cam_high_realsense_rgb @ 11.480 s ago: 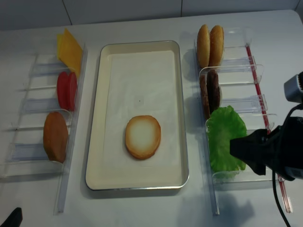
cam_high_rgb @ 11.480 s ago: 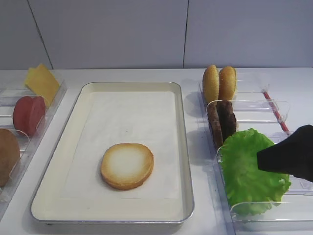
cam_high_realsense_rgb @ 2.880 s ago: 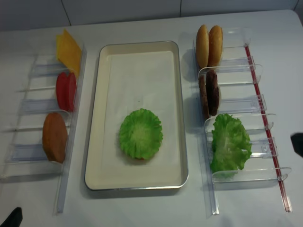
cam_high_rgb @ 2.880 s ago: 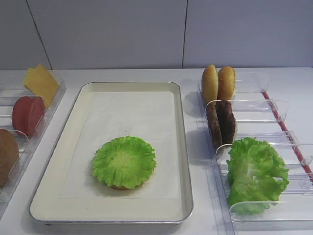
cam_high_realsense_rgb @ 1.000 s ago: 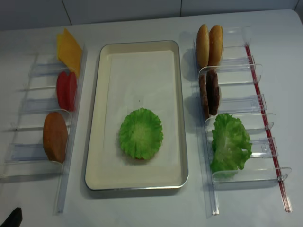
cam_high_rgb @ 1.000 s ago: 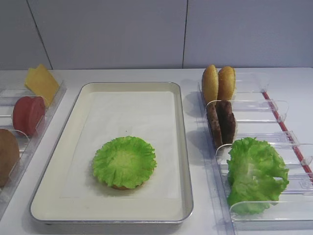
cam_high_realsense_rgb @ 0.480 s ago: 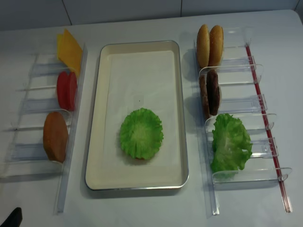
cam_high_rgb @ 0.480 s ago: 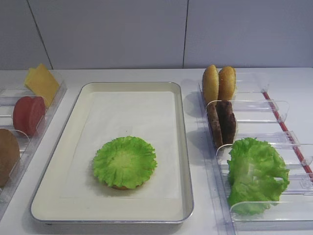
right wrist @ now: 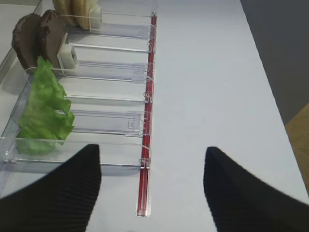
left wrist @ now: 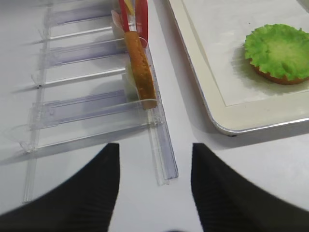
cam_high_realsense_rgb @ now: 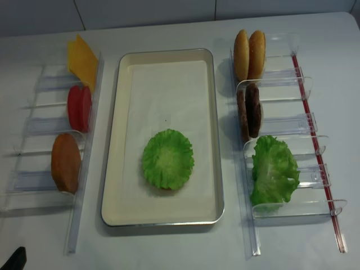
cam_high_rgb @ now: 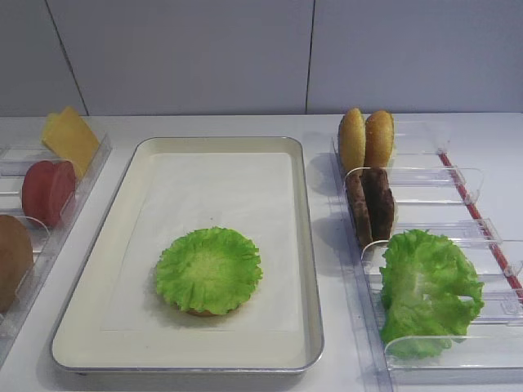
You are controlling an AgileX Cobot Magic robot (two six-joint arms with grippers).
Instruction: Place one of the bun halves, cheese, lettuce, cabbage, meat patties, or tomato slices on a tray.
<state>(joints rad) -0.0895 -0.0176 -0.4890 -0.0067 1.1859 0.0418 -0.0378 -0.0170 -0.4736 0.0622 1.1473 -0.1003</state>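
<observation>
White tabletop (cam_high_realsense_rgb: pixel 169 247) w/ grey wall panels behind. Biggest item: the tray (cam_high_realsense_rgb: pixel 209 140), long axis running front-to-back, paper liner inside. Either side of it, clear racks: left rack (cam_high_realsense_rgb: pixel 34 126), right rack (cam_high_realsense_rgb: pixel 292 124), both parallel to the tray's long sides.

On the tray, toward the near end and roughly centred side to side, one lettuce leaf (cam_high_rgb: pixel 209 269) lies flat, ruffled face up, on a bun half (left wrist: pixel 277 79). The bun shows only as a thin brown rim; the left wrist view gives it best, the overhead view barely at all.

Right rack, back to front: two buns (cam_high_realsense_rgb: pixel 250 54) on edge, two patties (cam_high_realsense_rgb: pixel 248 112) on edge, then spare lettuce (cam_high_realsense_rgb: pixel 273 171) leaning in its slot. Left rack, back to front: cheese (cam_high_realsense_rgb: pixel 82 56) tilted w/ a corner up, tomato slices (cam_high_realsense_rgb: pixel 78 107) on edge, another bun (cam_high_realsense_rgb: pixel 66 162) on edge.

Neither exterior view shows either gripper's fingers, save for a left fingertip in the overhead view's bottom left corner. The wrist cams do: right gripper (right wrist: pixel 152 188) has its fingers spread wide, nothing between, over bare table just outside the right rack's red strip (right wrist: pixel 146 121). Left gripper (left wrist: pixel 154 186) likewise stands apart, holding nothing, above the near end of the left rack's rail.
</observation>
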